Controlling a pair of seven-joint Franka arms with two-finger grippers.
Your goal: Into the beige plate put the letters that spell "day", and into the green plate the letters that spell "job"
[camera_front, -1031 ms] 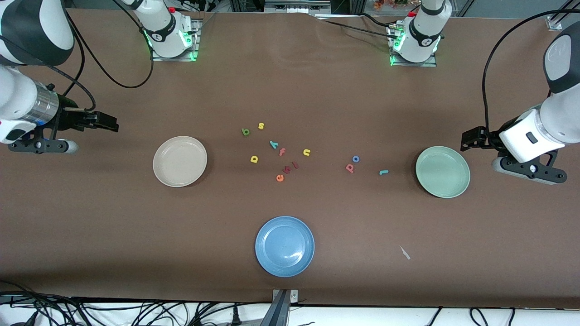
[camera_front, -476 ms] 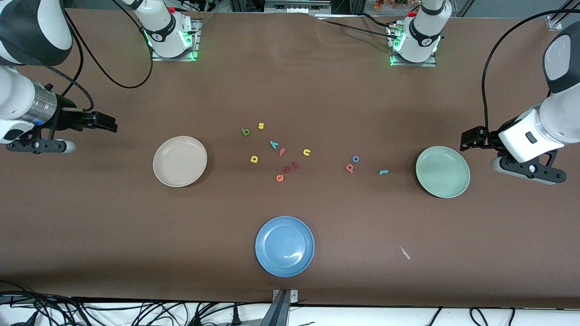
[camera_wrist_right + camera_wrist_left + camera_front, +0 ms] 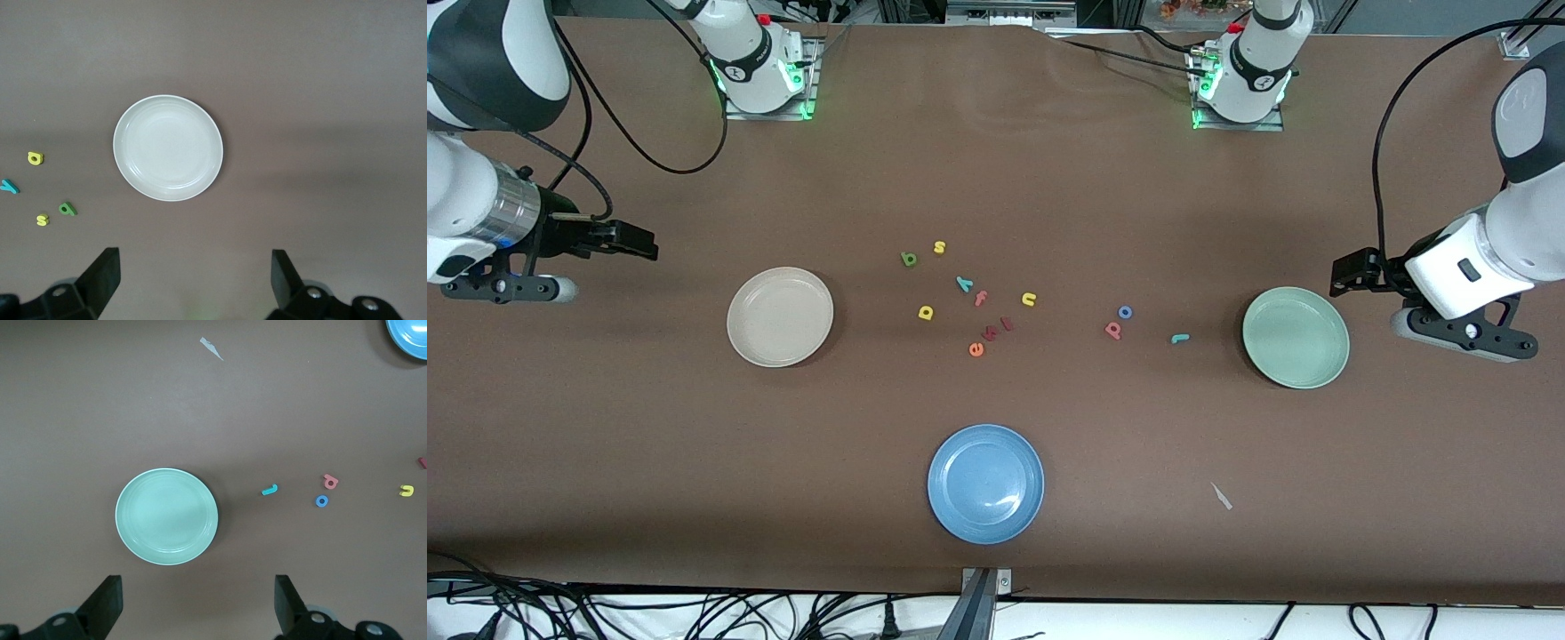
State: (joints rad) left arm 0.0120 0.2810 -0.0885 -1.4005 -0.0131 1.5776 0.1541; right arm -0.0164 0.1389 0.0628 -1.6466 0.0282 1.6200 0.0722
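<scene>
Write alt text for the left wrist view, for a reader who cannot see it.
An empty pale green plate sits on a brown table, framed by the open left pincer above it. Beside the plate lie a teal "j", a blue "o" and a pinkish-red looped letter, all still on the table.

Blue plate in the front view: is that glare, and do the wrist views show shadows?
Front view: a soft sheen on the blue plate, letters still readable. Left wrist view: thin dark shadow along the green plate rim. Right wrist view: broad soft shadow bands cross the table beside the beige plate.
</scene>
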